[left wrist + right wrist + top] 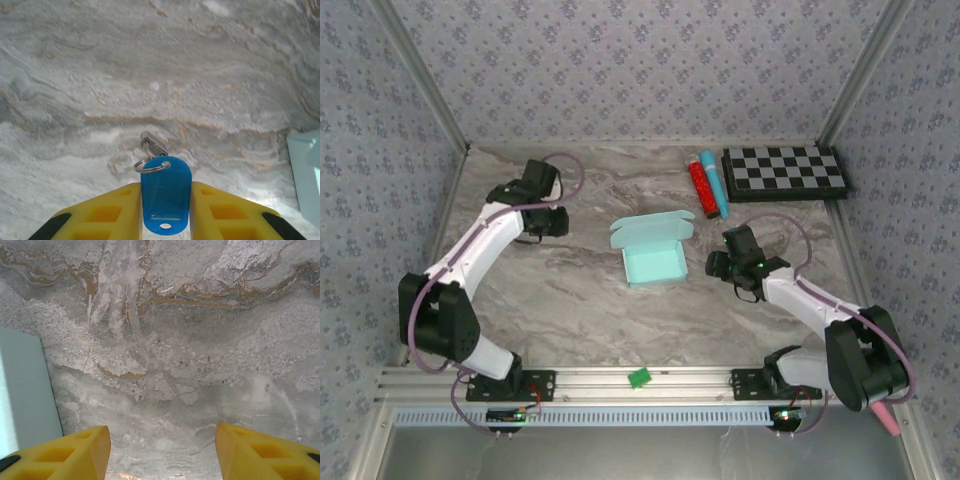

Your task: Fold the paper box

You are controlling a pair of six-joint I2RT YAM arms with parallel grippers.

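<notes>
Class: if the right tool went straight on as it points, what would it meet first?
Likely the bare table. The right tool is open, and the box lies off to one side; depth is unclear.

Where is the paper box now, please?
In the top view, the paper box sits mid-table between the left arm and right arm, lid open.

Left end effector (pixel 165 186) — clamped on blue tag (pixel 166 197), right end effector (pixel 161 429) parted
</notes>
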